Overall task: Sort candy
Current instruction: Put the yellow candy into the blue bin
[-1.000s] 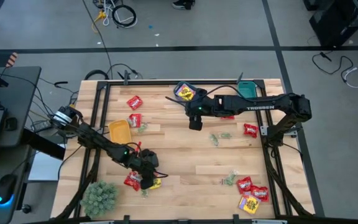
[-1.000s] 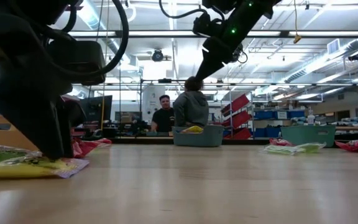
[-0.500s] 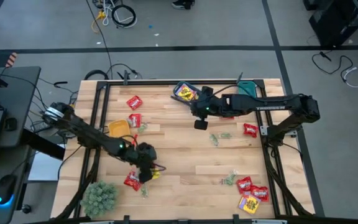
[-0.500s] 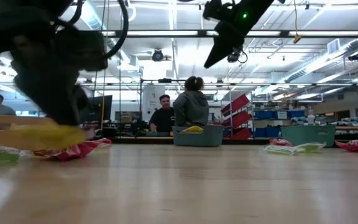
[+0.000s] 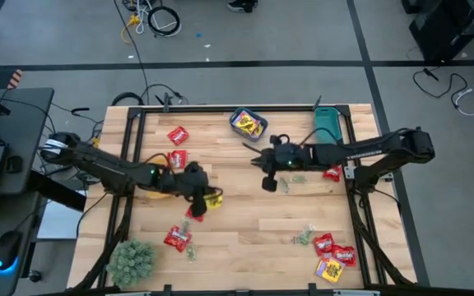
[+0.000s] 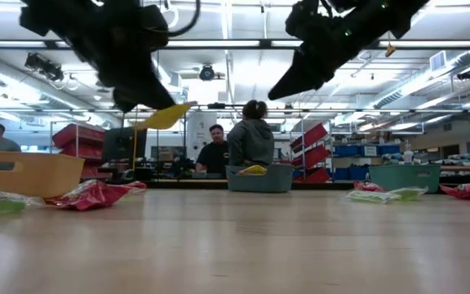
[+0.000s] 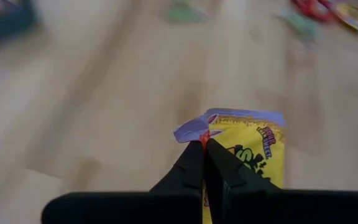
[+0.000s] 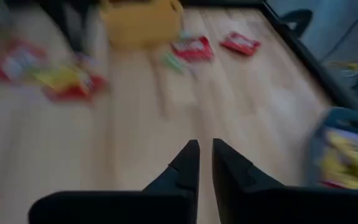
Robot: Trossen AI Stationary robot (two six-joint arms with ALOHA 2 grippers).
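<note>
The candy lies scattered on the wooden table: red packets [image 5: 178,136] [image 5: 333,247], pale green pieces [image 5: 290,181], and a yellow packet [image 5: 212,200] held up left of centre. My left gripper [image 5: 200,201] is shut on that packet, which shows clear of the table in the low view [image 6: 166,116]. My right gripper [image 5: 267,182] hovers above the table's middle, right of the left one. Its fingers [image 8: 190,155] are all but shut, with nothing between them. My left gripper pinches the yellow packet by a corner of its purple sealed end [image 7: 194,129] between its two fingertips. The fingers slant down at it from the table's left side. The packet is lifted clear and juts out beyond the fingertips.
A yellow bin [image 5: 156,177] sits under my left arm. A blue bin [image 5: 248,123] with yellow packets and a teal bin [image 5: 327,122] stand at the far edge. A green fuzzy plant ball [image 5: 132,261] is at the near left corner. People sit beyond the table.
My left gripper has taken the yellow packet off the table near the front, lifted it clear and carried it up and toward the far edge. My right gripper has come away from the blue bin toward the near edge and tipped more level.
</note>
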